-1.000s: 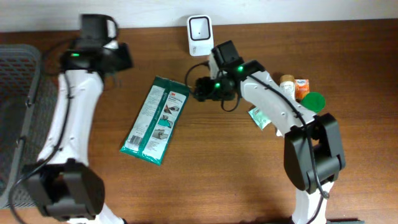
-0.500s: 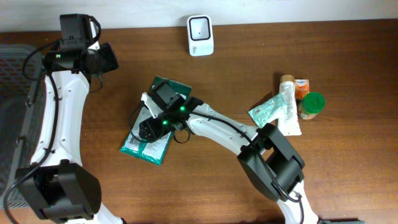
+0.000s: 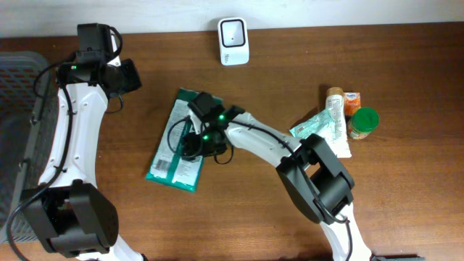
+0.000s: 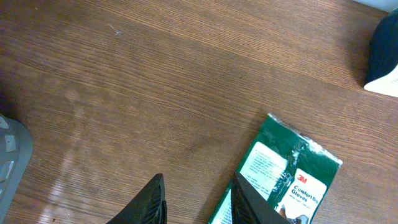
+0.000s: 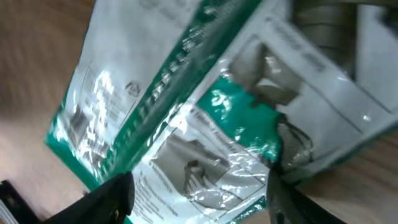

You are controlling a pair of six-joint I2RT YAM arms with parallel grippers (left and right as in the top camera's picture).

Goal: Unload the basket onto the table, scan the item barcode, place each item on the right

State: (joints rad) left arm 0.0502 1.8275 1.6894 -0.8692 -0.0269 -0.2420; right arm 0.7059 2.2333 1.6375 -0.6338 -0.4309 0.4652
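The item is a flat green-and-white 3M glove package (image 3: 168, 161) lying on the wooden table, left of centre. The white barcode scanner (image 3: 233, 31) stands at the table's back edge. My right gripper (image 3: 190, 145) hovers low over the package's middle. In the right wrist view its jaws stand wide, and the crinkled package (image 5: 205, 124) fills the space between and beyond them. My left gripper (image 3: 129, 75) hangs over bare wood at the back left, open and empty. In the left wrist view the package's top end (image 4: 292, 180) lies just right of the left gripper (image 4: 198, 202).
A grey mesh basket (image 3: 18, 109) stands along the left edge. At the right sit a green-lidded jar (image 3: 365, 119), an orange box (image 3: 351, 103), a white tube (image 3: 335, 116) and a green-white pouch (image 3: 310, 132).
The right arm swung from beside the scanner leftward onto the package, then came down low over it. The package shifted a little. The left gripper barely moved.
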